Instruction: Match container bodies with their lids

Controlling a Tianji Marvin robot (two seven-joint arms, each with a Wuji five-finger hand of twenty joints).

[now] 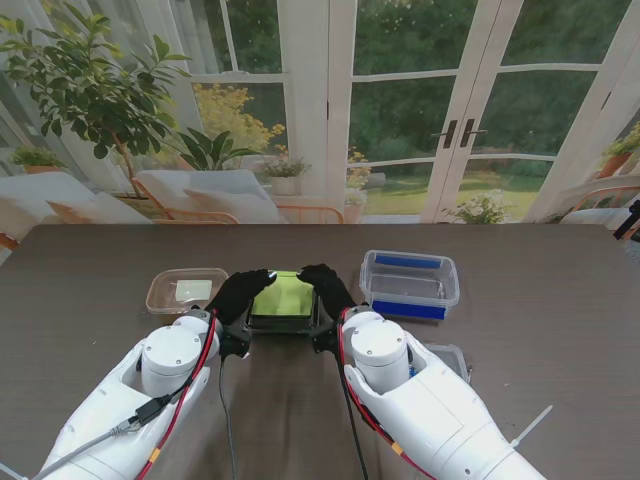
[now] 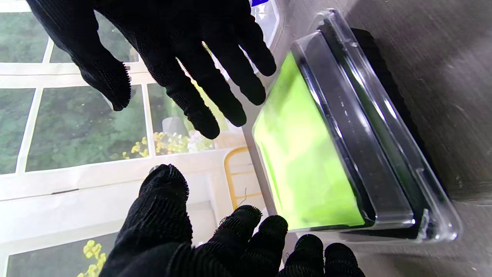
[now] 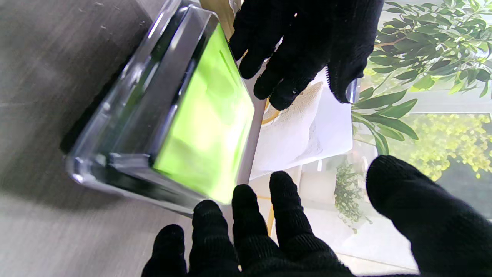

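A black container body with a bright green inside sits at the table's middle, with a clear lid lying over it. My left hand is at its left edge and my right hand at its right edge, both in black gloves. In the left wrist view my left hand's fingers are spread beside the green container. The right wrist view shows the right hand's fingers spread by the same container. Neither hand visibly clasps it.
An open clear box with blue strips along its back and front sides stands to the right of my right hand. A small clear tub with a pale sheet inside lies left of my left hand. Another clear plastic piece shows beside my right forearm.
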